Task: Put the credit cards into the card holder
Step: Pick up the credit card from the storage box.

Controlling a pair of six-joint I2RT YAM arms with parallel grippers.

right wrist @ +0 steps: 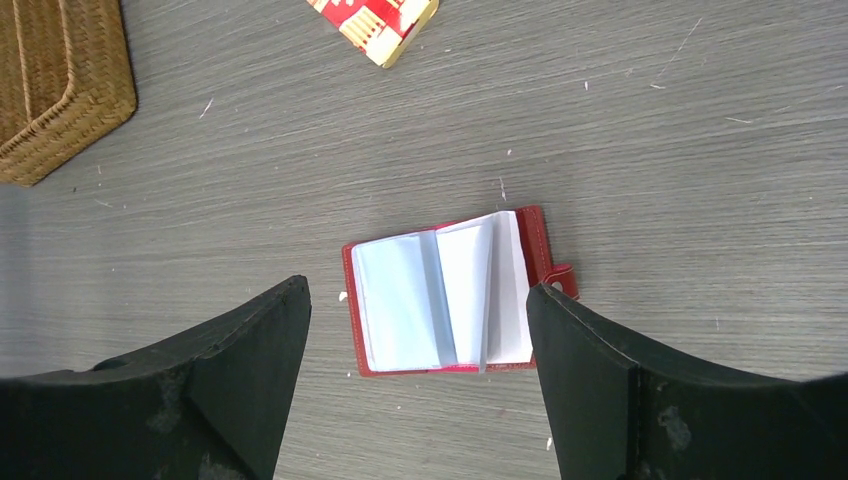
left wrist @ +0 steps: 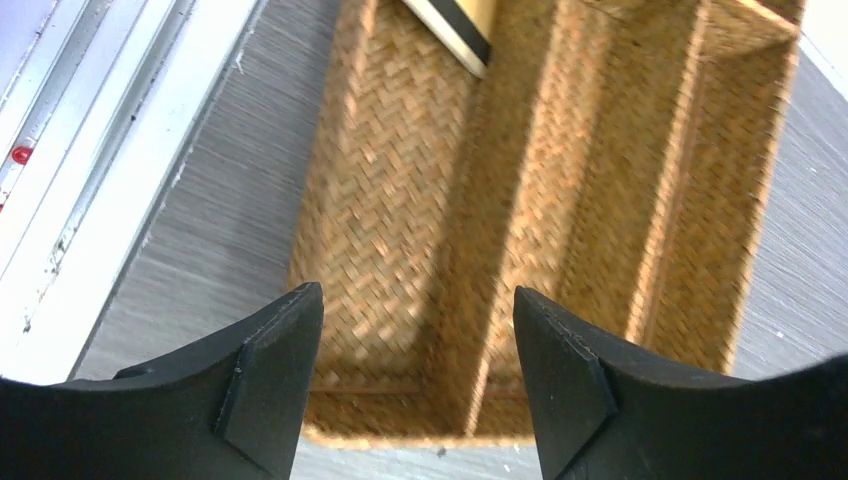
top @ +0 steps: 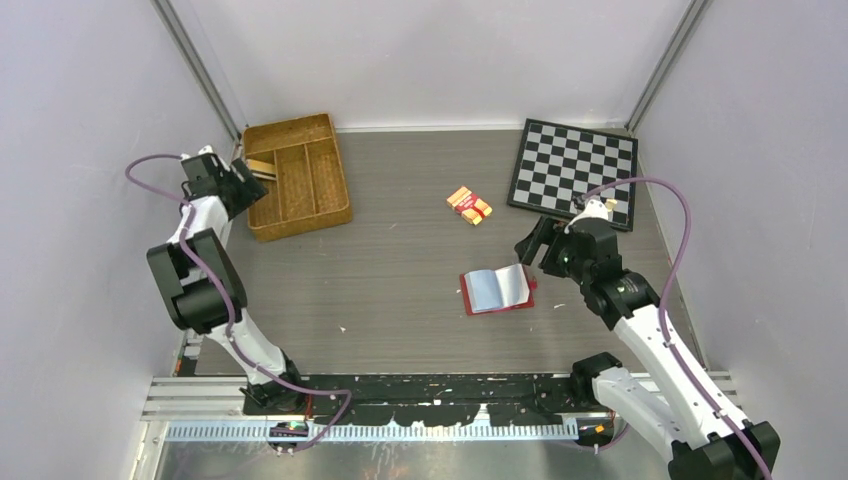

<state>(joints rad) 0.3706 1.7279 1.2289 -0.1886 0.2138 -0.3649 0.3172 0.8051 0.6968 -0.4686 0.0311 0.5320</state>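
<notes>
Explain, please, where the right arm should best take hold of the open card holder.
Probably the red cover edge beside the snap tab, from above: the card holder lies flat and open, sleeves up, and there the most cover shows past the loose sleeves.

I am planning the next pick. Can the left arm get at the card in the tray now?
Probably yes. The left claw is open above the tray, and the card sits uncovered in one compartment; only the wicker walls might crowd the claw.
</notes>
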